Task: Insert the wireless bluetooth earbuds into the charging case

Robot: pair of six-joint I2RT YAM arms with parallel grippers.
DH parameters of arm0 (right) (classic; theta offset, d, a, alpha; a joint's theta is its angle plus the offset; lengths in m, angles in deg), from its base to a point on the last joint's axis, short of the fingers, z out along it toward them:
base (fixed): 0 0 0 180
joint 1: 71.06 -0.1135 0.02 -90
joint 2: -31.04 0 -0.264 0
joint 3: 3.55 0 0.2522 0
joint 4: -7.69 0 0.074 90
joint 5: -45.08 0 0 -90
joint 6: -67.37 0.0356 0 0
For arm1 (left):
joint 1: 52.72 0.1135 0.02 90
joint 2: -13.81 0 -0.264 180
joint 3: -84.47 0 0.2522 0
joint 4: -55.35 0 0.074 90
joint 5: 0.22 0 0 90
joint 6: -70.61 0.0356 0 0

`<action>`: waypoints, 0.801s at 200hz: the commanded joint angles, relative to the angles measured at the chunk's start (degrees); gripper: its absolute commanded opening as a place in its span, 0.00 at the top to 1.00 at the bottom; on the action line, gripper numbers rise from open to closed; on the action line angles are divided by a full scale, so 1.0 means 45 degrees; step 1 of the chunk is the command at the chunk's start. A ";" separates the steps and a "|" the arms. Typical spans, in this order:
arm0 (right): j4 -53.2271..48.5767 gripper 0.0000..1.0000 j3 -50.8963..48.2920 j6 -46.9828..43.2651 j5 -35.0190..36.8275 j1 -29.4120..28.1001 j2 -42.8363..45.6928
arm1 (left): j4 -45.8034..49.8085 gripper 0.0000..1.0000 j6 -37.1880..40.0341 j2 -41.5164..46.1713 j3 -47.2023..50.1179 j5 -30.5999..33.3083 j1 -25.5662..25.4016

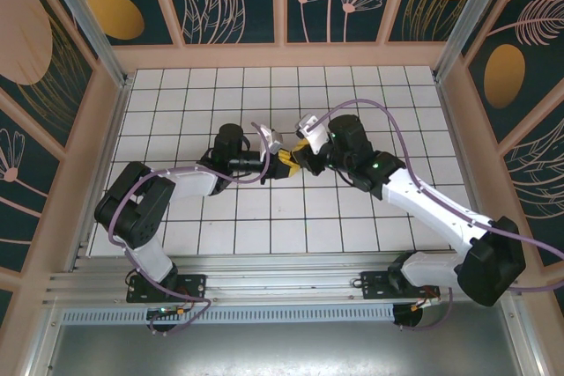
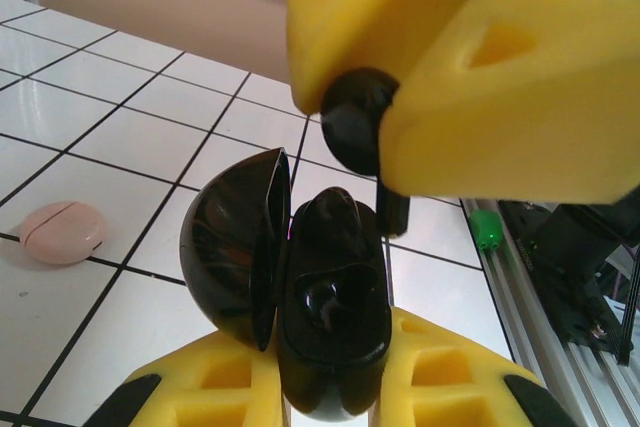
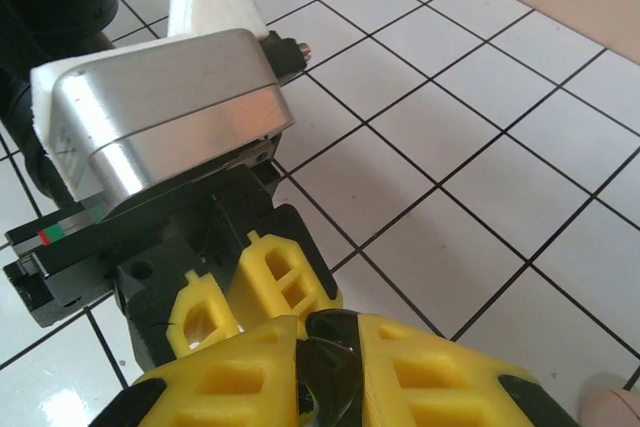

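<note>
My left gripper is shut on the black charging case, which it holds clear of the tiles with the lid swung open to the left. The near socket is empty. A dark rounded shape in the far socket may be a bud. Just above the case, my right gripper is shut on a black earbud with its stem pointing down beside the case. The right wrist view shows that earbud pinched in my right gripper. From above, both grippers meet mid-table.
A closed pale pink case lies on the white tiles left of the black case. A pale pink edge shows at the bottom right of the right wrist view. The left arm's silver wrist camera hangs close in front of my right gripper. Wooden walls surround the tiled floor.
</note>
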 commanded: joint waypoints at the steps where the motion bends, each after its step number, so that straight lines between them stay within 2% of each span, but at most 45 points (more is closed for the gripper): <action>1: -0.0155 0.80 0.0446 -0.0225 -0.0477 -0.0098 -0.0176 | -0.0498 0.87 -0.0135 0.0091 -0.0291 -0.0454 -0.0092; 122: 0.0580 0.82 -0.0059 -0.0167 0.0426 -0.0137 0.0017 | -0.1458 0.87 -0.0898 0.0092 -0.0234 -0.0851 -0.0098; 160: 0.1156 0.82 -0.0212 0.0019 -0.0143 0.0005 0.0654 | -0.1361 0.87 -0.1052 0.0096 -0.0087 -0.0449 -0.0104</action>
